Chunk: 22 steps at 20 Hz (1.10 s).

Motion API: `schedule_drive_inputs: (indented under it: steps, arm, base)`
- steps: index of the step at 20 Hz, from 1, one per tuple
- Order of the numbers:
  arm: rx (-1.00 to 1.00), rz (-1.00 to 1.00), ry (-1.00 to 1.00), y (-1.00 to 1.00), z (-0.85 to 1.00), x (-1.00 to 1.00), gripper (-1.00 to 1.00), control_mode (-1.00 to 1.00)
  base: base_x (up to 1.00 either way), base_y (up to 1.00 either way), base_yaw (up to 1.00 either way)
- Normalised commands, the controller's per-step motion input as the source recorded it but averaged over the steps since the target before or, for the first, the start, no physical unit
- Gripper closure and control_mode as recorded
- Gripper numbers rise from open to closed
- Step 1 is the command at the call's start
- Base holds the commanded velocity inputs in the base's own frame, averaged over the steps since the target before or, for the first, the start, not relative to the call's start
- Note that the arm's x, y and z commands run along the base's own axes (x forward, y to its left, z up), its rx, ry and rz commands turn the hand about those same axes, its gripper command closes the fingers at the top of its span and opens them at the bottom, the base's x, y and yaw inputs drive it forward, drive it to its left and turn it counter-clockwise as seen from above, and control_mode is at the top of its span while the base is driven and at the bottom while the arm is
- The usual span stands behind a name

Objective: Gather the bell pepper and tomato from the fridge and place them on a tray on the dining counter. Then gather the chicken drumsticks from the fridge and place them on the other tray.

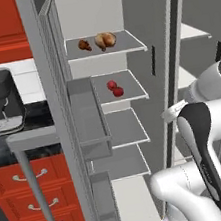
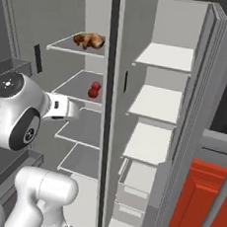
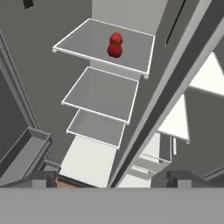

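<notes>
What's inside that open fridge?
In the fridge, the top shelf holds two chicken drumsticks; the shelf below holds two red vegetables, touching. The lower shelves look bare. Nothing shows which is the pepper and which the tomato.

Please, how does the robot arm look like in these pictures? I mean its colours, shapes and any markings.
The arm is glossy white, built of rounded, bulky segments with dark grey to black panels at the joints. One round joint cap is dark with a small pale ring mark. The gripper has two small dark finger tips. No cables are visible.
</notes>
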Motion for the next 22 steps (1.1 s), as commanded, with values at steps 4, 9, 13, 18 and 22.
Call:
schedule_drive_inputs:
  steps: [4, 9, 13, 18, 22]
  arm:
    - [0.0, 0.0, 0.0, 0.0, 0.0, 0.0, -1.0, 1.0]
    - [0.0, 0.0, 0.0, 0.0, 0.0, 0.0, -1.0, 1.0]
    - [0.0, 0.0, 0.0, 0.0, 0.0, 0.0, -1.0, 1.0]
    - [0.0, 0.0, 0.03, 0.32, -0.04, 0.31, -1.0, -1.0]
    - [0.0, 0.0, 0.04, 0.63, -0.08, 0.63, -1.0, -1.0]
  base:
    - [0.55, 0.05, -0.15]
    - [0.57, 0.25, -0.17]
    - [0.53, 0.38, -0.1]
    - [0.18, 0.21, -0.01]
    - [0.0, 0.0, 0.0]
